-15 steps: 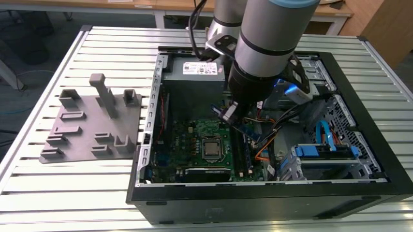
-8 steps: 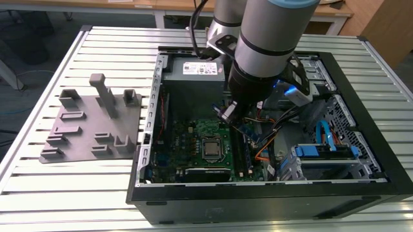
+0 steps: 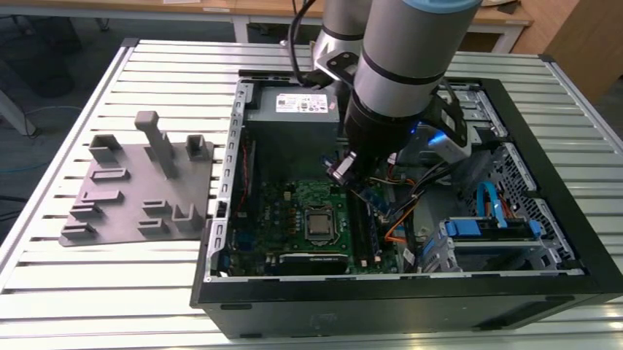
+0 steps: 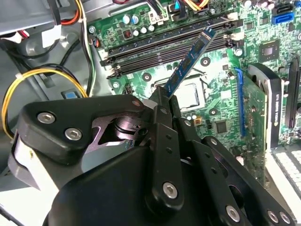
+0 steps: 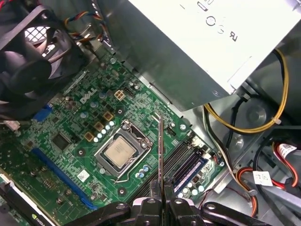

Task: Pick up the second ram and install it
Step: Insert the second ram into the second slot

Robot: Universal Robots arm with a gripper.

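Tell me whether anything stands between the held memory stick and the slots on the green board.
Nothing visible does. The tool holds the memory stick over the green board; the long slots by its tip lie uncovered, and the cables run aside.

Grey arm point(image 3: 404, 58) angled steeply down, black pincer point(image 4: 167, 96) clamped on the second ram point(image 4: 188, 60)

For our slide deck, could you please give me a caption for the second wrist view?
The jaws hold the memory stick over the green circuit board, near its long black slots.
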